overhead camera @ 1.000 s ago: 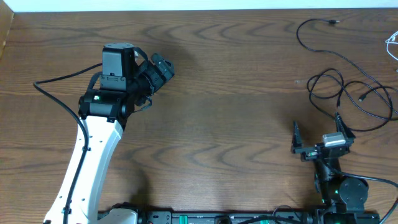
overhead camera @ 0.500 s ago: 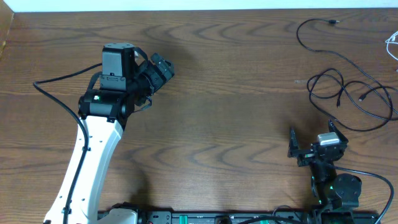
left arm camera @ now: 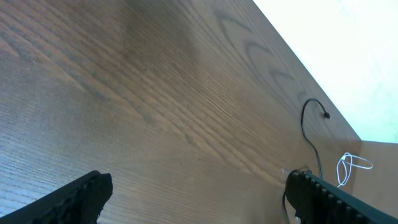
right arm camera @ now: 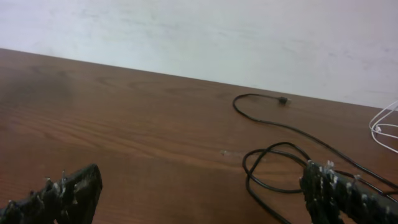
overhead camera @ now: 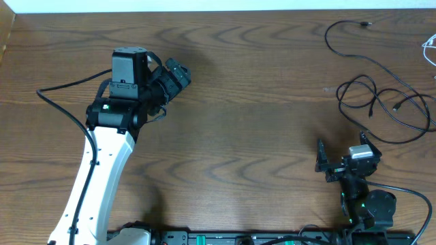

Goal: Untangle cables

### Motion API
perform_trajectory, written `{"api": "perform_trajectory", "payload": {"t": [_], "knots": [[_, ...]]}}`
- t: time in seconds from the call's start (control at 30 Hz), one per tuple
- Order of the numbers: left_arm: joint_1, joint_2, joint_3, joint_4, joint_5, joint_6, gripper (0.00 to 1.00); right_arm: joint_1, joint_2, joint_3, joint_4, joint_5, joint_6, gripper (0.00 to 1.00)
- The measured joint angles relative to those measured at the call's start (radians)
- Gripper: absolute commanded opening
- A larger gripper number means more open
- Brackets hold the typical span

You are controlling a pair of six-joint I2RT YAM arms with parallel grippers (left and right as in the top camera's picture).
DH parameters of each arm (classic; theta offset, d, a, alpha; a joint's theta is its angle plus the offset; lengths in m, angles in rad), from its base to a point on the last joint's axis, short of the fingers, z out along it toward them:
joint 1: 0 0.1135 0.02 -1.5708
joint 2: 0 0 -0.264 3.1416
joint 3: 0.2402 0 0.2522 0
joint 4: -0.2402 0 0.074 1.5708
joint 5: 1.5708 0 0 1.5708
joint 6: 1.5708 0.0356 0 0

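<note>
Thin black cables (overhead camera: 381, 102) lie looped on the wooden table at the far right; one runs up to a plug end (overhead camera: 366, 24). A white cable (overhead camera: 429, 49) shows at the right edge. My right gripper (overhead camera: 340, 153) is open and empty, just below and left of the loops, not touching them. In the right wrist view the black loops (right arm camera: 267, 168) lie ahead between the fingers (right arm camera: 199, 193), with the white cable (right arm camera: 385, 124) at far right. My left gripper (overhead camera: 174, 75) is open and empty at the table's left, far from the cables, which show distant in its view (left arm camera: 311, 134).
The wooden table (overhead camera: 259, 122) stretches wide between the two arms. The left arm's thick black wire (overhead camera: 65, 112) curves along the table's left side. A pale wall (right arm camera: 199, 31) stands beyond the table's far edge.
My right gripper sank a little toward the table between one second ago and half a second ago. It has held still since. The left arm has not moved.
</note>
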Motion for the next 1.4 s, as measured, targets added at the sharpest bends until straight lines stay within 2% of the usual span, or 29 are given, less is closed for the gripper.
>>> {"api": "perform_trajectory", "payload": {"t": [0.47,0.77,1.0,1.13,1.3,1.4], "knots": [[0.000,0.000,0.000,-0.005,-0.086,0.016,0.96,0.000,0.000,0.000,0.000,0.000,0.000,0.99],[0.000,-0.001,0.000,0.008,-0.229,0.076,0.96,0.000,0.000,0.000,0.000,0.000,0.000,0.99],[0.000,-0.093,-0.077,0.217,-0.273,0.309,0.96,0.000,0.000,0.000,0.000,0.000,0.000,0.99],[0.000,-0.215,-0.232,0.438,-0.281,0.431,0.96,0.000,0.000,0.000,0.000,0.001,0.000,0.99],[0.003,-0.353,-0.437,0.607,-0.283,0.533,0.96,0.000,0.000,0.000,0.000,0.003,0.000,0.99],[0.024,-0.441,-0.544,0.656,-0.284,0.563,0.96,0.000,0.000,0.000,0.000,0.003,0.000,0.99]]}}
